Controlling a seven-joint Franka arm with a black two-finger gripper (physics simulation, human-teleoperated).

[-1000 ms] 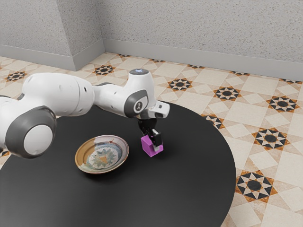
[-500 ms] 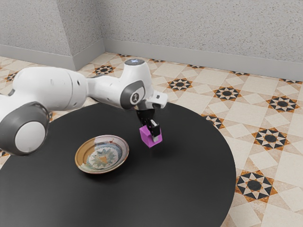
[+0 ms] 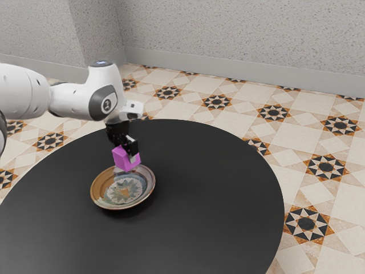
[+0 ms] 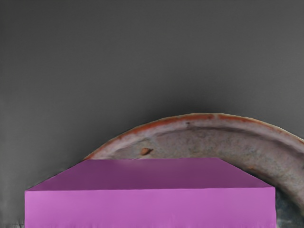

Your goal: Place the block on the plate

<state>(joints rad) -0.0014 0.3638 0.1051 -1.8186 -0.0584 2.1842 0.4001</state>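
Tool [image 3: 129, 154] gripping smooth magenta block [image 3: 124, 161], round glazed plate [image 3: 105, 185] beneath

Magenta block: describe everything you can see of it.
The magenta block is box-shaped, plain and single-coloured, with smooth, flat faces and crisp edges, plastic-looking. The gripper has its jaws closed on it, and it seems slightly tilted. It is held over the edge of the plate; whether they touch is unclear.

Got plate [image 3: 101, 185] on surface [image 3: 211, 211], in exterior view's left half. Got block [image 3: 121, 158] in claw [image 3: 129, 156], above plate. See floor [image 3: 311, 245] around surface, wall [image 3: 239, 28] behind, same view.
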